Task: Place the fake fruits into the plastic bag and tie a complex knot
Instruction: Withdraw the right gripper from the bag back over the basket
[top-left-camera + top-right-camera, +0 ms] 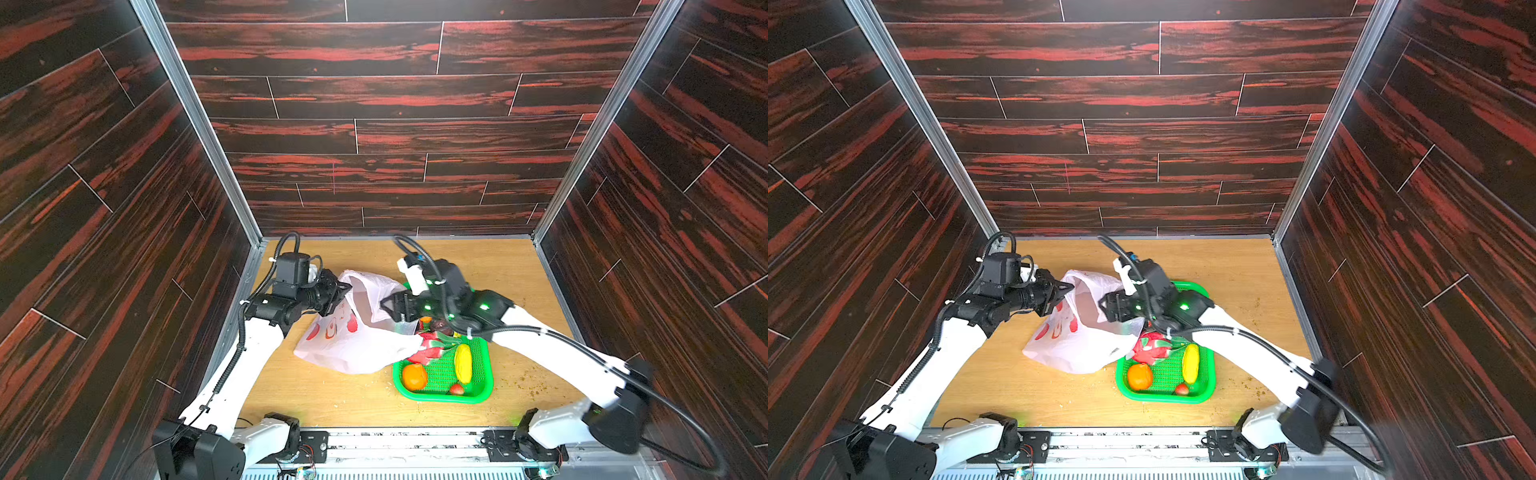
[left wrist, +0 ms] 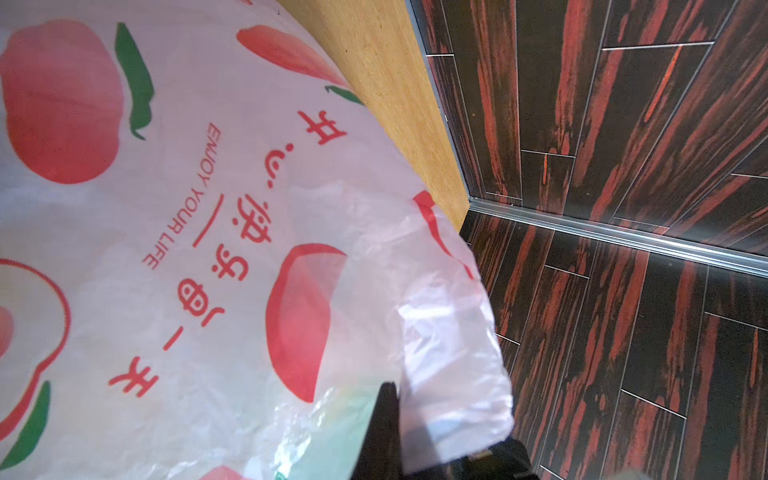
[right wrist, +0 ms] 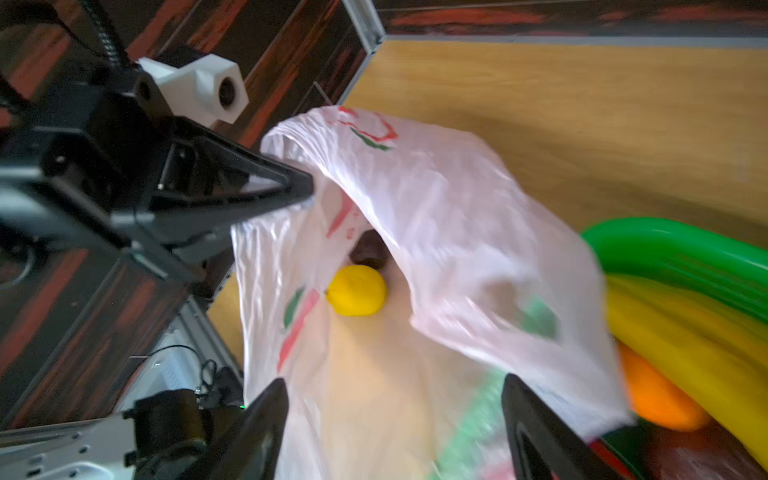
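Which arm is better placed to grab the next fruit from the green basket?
Right. The right gripper is open and empty at the plastic bag's mouth, beside the green basket; the left gripper is shut on the plastic bag, holding its mouth open.

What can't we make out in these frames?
- Both top views: plastic bag film hides its contents.
- Right wrist view: lemon clear, dark shape behind it blurred.
- Both top views: right arm covers green basket far end.
- Left wrist view: left gripper cut off by edge, under film.
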Action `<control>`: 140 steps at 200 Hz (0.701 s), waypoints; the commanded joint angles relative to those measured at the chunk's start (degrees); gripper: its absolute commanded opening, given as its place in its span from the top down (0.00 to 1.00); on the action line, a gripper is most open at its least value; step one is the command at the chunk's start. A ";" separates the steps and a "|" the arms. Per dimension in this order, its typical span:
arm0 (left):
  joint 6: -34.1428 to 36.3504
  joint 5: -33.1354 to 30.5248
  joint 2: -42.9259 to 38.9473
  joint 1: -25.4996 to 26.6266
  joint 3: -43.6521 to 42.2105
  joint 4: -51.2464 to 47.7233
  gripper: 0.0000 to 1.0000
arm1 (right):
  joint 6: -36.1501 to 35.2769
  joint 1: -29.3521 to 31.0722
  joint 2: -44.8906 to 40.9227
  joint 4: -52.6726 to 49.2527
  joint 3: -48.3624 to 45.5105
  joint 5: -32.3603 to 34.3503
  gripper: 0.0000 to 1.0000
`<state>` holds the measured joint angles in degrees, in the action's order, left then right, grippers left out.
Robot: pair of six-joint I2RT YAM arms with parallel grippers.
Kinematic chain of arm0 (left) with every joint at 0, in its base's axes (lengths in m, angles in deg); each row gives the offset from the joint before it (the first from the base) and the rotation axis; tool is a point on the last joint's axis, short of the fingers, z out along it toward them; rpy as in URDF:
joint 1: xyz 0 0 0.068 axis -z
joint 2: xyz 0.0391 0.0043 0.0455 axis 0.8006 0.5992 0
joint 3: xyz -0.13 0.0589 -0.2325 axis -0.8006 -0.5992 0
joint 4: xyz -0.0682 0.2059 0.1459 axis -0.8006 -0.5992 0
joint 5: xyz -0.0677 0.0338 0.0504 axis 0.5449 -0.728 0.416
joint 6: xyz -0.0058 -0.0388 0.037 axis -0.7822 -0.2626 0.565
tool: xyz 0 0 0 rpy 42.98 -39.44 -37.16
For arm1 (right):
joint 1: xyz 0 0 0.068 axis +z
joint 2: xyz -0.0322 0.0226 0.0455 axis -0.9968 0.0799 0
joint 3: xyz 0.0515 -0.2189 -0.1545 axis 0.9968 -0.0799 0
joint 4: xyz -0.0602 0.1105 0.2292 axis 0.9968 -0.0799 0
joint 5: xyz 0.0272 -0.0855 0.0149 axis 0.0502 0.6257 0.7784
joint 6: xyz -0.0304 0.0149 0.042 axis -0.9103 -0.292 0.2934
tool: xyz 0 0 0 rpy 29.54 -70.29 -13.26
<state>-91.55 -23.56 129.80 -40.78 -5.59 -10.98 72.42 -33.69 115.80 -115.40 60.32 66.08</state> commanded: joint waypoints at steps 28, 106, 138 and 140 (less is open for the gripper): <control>-0.78 -0.67 -1.45 0.17 -0.52 1.49 1.00 | 1.64 -1.73 -11.14 -13.05 -5.77 7.13 0.12; -0.87 -1.00 -0.25 0.16 1.27 1.63 1.00 | 16.24 -6.42 -23.60 -21.50 -17.21 2.59 0.01; -0.76 -0.61 0.21 0.17 1.53 1.80 1.00 | 15.54 -7.40 -20.76 -32.99 -14.65 3.20 0.01; -0.74 -0.61 0.21 0.21 1.57 1.80 1.00 | 15.53 -7.38 -20.58 -33.40 -14.69 3.07 0.01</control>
<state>-92.10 -24.13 129.96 -40.78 -5.61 -9.75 85.64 -40.79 93.50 -138.66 43.97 69.36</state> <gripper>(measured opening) 0.069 0.987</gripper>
